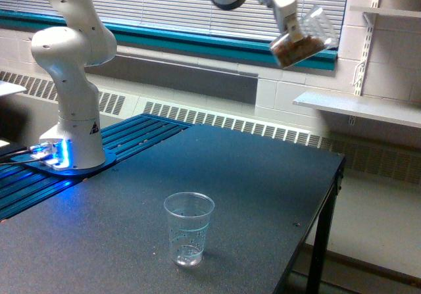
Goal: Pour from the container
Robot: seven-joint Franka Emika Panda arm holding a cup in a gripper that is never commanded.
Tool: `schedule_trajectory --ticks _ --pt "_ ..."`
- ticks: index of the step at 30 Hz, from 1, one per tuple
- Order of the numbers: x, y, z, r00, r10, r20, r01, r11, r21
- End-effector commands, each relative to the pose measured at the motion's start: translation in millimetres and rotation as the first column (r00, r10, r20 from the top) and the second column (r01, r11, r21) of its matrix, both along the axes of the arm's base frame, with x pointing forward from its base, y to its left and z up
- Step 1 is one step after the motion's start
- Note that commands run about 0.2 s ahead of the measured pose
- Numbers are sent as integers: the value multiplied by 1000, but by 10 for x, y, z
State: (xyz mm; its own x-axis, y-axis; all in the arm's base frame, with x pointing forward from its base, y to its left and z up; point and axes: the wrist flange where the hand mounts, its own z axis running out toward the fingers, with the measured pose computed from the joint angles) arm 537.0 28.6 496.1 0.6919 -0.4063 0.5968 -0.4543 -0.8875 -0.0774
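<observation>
One container (304, 39) is what I have in the air: a clear plastic tumbler, tilted so its open mouth points up and toward the exterior view's right, with brown nut-like pieces heaped in its lower end. It hangs high above the far part of the tabletop (250, 195), in front of the window blinds (164, 4) and the teal sill (197, 43). My claw (293, 34) grips it from the exterior view's left and above; I see one white finger lying across the tumbler's near wall, so the claw is closed around the container, with the tumbler's body jutting out to the right of the finger. The brown pieces sit just below and beside that finger.

Down on the dark speckled tabletop, near its front, a clear tapered plastic cup (189, 228) stands upright, well apart from the container and off to the exterior view's left of it. I cannot tell whether anything is in it.

On the exterior view's left stands the arm's white base (72, 97), on a plate glowing blue (56, 156), beside blue slatted rails (125, 143). On the exterior view's right, white wall shelves (362, 106) are mounted beyond the tabletop's edge. A long radiator grille (230, 123) runs along the wall under the sill.
</observation>
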Motion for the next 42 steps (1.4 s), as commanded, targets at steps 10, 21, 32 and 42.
schedule_trajectory --ticks 10,21,32,42 --pt "-278 -400 -337 982 -180 48 182 983 -25" --pt "-459 -566 -614 975 -209 74 214 974 -71" --pt "-558 -699 -764 979 -181 99 194 969 -151" --pt "-647 -802 -926 976 -188 110 205 964 -169"
